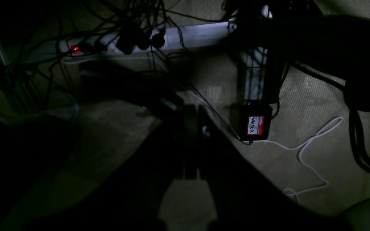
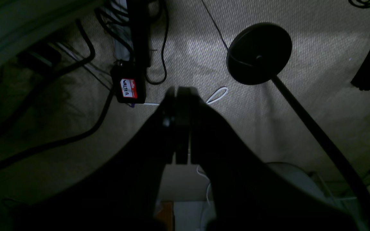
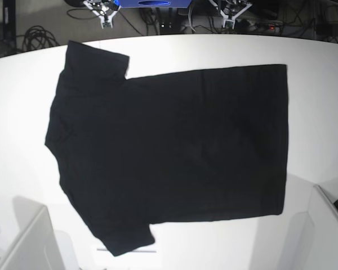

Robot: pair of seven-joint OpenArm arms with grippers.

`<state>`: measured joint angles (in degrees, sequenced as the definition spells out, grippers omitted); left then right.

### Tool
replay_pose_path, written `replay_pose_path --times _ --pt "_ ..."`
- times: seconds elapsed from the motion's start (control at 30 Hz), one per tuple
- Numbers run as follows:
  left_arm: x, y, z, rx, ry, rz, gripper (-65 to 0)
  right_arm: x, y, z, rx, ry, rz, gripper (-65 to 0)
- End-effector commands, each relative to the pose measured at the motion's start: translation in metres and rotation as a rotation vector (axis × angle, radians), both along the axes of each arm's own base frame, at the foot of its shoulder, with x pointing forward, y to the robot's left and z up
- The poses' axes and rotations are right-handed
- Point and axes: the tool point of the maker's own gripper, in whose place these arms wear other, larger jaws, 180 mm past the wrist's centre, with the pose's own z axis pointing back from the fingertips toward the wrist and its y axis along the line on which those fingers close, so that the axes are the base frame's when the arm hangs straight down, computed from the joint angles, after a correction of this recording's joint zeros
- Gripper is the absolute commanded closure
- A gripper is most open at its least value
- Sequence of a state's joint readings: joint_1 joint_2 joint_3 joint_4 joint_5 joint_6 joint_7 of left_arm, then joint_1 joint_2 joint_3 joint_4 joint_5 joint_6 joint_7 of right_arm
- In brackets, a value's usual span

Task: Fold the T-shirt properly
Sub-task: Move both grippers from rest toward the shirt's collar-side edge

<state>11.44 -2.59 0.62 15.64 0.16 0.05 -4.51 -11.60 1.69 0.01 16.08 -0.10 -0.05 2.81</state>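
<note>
Cables run out past the base view's top-left edge.

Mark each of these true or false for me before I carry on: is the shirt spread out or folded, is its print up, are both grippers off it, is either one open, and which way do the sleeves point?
1. The T-shirt lies spread out, not folded into a packet. True.
2. The sun print faces up. False: the side facing up is plain black.
3. The left gripper is clear of the cloth. True.
4. The right gripper grips a sleeve. False: it is beyond the shirt's far edge, holding nothing.
5. Both grippers are shut. True.
6. Both sleeves are on the base view's right. False: they stick out toward that view's left, one at the top and one at the bottom.
</note>
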Motion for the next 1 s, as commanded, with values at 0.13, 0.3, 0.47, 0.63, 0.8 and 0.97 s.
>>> replay_pose_path --times 0.13,0.3,0.47,0.63,0.8,0.97 --pt "-0.008 0.004 0.000 0.009 0.015 -0.004 0.0 -0.001 -0.003 0.000 -0.008 0.007 0.005 0.0" --pt "-0.020 0.005 -0.004 0.019 0.165 0.014 0.0 -0.004 -0.004 0.000 -0.016 0.114 -0.001 0.0" --pt "-0.006 0.003 -0.003 0.013 0.089 0.014 0.0 0.001 -0.003 0.000 -0.009 0.024 0.004 0.0" --pt "0.003 0.002 0.005 0.001 -0.089 -0.014 0.0 0.005 -0.004 0.002 -0.004 -0.090 0.010 0.0" --pt "-0.013 0.000 0.009 -0.005 -0.110 -0.022 0.0 -0.003 -0.004 0.003 -0.004 -0.085 0.012 0.0" --pt "-0.021 -0.001 0.016 -0.013 -0.184 -0.032 0.0 -0.013 -0.004 0.004 -0.004 -0.071 0.012 0.0"
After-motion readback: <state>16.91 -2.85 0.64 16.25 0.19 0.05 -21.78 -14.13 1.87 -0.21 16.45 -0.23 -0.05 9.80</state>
